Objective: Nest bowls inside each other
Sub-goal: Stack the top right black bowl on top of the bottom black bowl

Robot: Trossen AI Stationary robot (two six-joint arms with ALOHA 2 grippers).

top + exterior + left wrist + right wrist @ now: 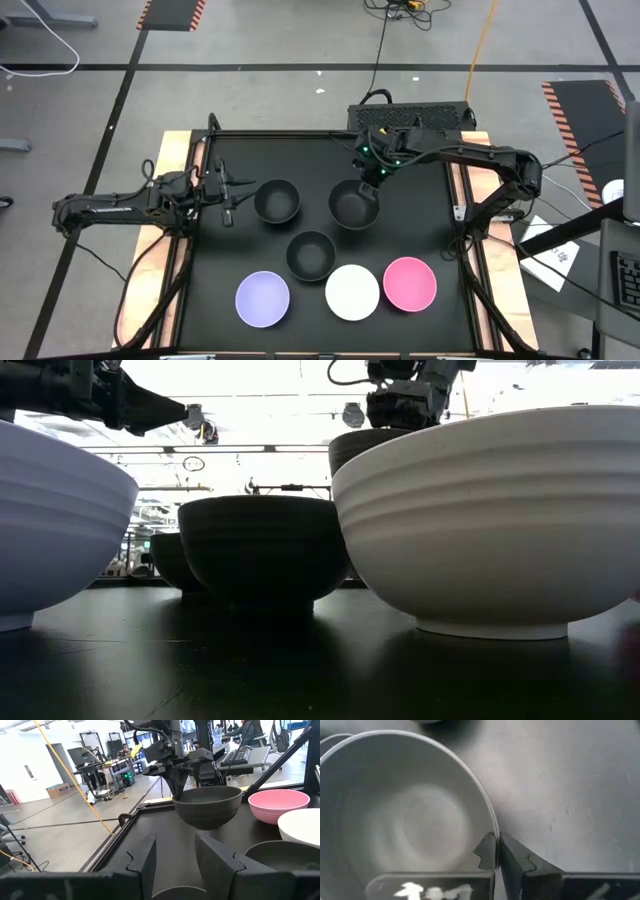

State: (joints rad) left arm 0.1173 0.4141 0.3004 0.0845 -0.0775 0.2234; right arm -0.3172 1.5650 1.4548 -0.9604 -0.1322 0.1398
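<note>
Bowls sit on a black table (pixel 200 290), six of them, and we see nothing inside any of them. Farthest left, the left gripper (pixel 228 190) hovers over the table's left part with its fingers (pixel 145 857) parted and nothing between them, just beside a black bowl (pixel 277 200) resting on the surface. Below that, in the front row, we find the lavender bowl (pixel 263 298). A second black bowl (pixel 311 254) stands near the table's middle, between the back pair and the front row. Next to the right comes the white bowl (pixel 352 291), close to the lavender one's right. Above it, the third black bowl (pixel 353 204) is held by the right gripper (pixel 372 177), whose fingers (pixel 490 852) are pinched tight on its rim at the far edge; in the left wrist view this bowl (pixel 208 806) hangs clear of the table, lifted, and in the low view it shows raised behind the white bowl (pixel 500 520). It is not nested in another bowl. Farthest right in the front row lies the pink bowl (pixel 410 283), touching or nearly touching the white one. We can read no writing, brand or label on any bowl or on the table
</note>
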